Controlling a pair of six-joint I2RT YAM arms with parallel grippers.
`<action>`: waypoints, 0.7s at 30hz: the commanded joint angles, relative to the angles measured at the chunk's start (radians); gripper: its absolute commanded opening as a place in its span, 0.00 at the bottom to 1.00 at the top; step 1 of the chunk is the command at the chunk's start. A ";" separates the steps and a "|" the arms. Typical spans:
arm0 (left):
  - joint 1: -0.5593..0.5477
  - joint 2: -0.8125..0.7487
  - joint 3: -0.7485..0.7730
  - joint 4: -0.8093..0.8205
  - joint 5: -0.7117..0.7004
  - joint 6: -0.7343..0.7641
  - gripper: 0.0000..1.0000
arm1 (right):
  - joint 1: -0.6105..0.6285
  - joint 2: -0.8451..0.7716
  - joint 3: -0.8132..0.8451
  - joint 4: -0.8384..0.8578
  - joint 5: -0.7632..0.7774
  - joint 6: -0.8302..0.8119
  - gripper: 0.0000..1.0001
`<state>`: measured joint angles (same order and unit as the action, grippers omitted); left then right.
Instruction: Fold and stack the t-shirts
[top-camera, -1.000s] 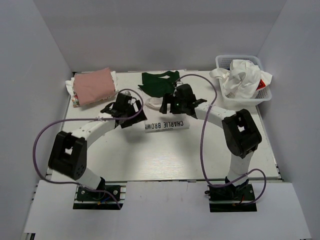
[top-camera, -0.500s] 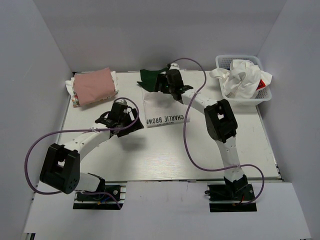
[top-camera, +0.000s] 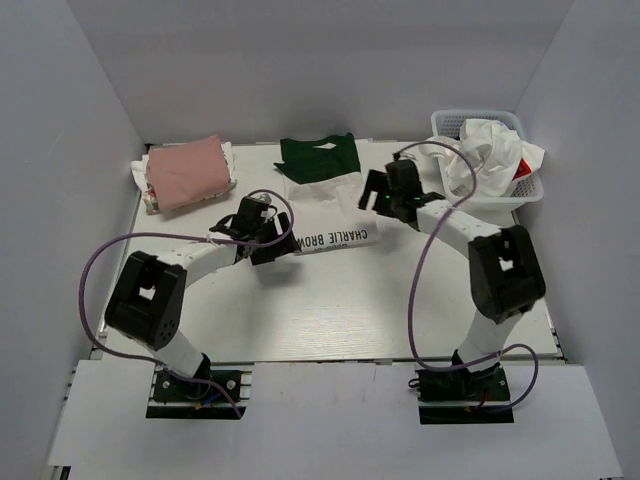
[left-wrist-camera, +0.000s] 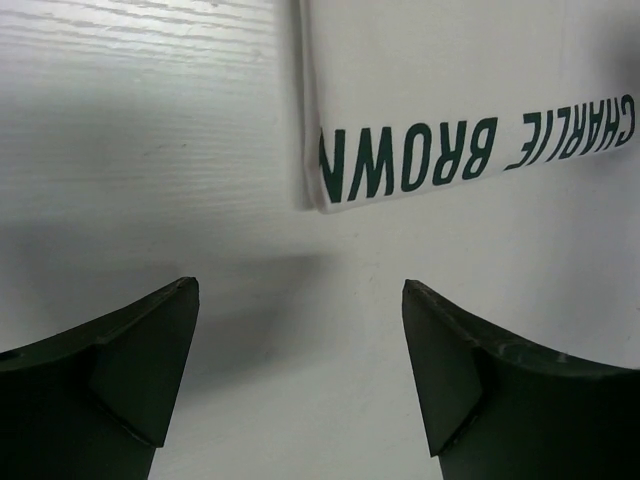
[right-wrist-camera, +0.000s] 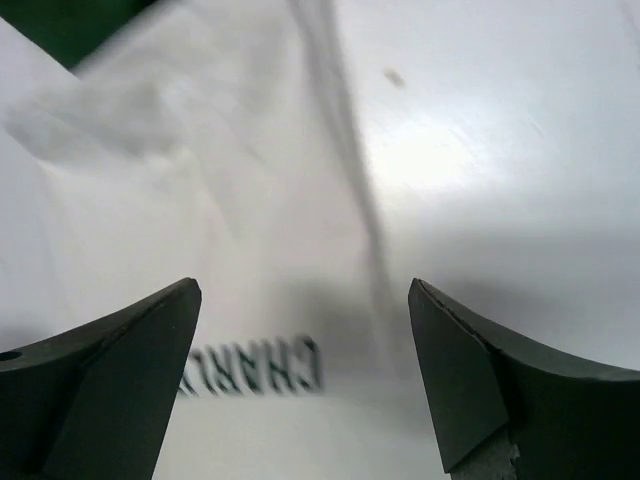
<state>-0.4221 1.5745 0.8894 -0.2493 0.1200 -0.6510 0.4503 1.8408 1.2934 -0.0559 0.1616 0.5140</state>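
The white t-shirt (top-camera: 330, 208) lies flat toward the far edge of the worktop (top-camera: 330, 310), about midway between its left and right edges. Its green yoke (top-camera: 318, 157) is nearest the far edge, and its dark lettering (top-camera: 340, 238) runs along the hem that faces the near edge. The hem sits a little askew, its right end farther back than its left. The left gripper (top-camera: 270, 241) hangs low just beside the hem's left corner, not touching the cloth. In its wrist view the two fingers are spread wide with only bare worktop between them, and the corner bearing the words CHARLIE BROWN lies just ahead of the tips. The right gripper (top-camera: 380, 197) is over the shirt's right edge, and it too is released, its fingers wide apart and empty. Its wrist view is blurred but shows white cloth, a scrap of green at the upper left, part of the lettering, and bare worktop to the right of the shirt's edge. A folded pink t-shirt (top-camera: 188, 170) rests on other cloth in the far left corner, well apart from the white one. In the far right corner a white mesh basket (top-camera: 447, 126) holds a crumpled white shirt with a red mark (top-camera: 490, 155), part of it spilling over the rim.
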 joint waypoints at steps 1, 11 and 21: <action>-0.004 0.033 0.042 0.094 0.073 0.017 0.89 | -0.062 -0.148 -0.167 -0.021 -0.085 0.031 0.90; -0.014 0.231 0.168 0.096 0.122 0.027 0.54 | -0.107 -0.048 -0.256 -0.004 -0.301 0.014 0.84; -0.032 0.265 0.125 0.119 0.159 0.037 0.00 | -0.111 -0.067 -0.304 0.042 -0.338 0.064 0.00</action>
<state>-0.4419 1.8408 1.0309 -0.1326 0.2428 -0.6277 0.3462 1.8130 1.0134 -0.0429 -0.1589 0.5617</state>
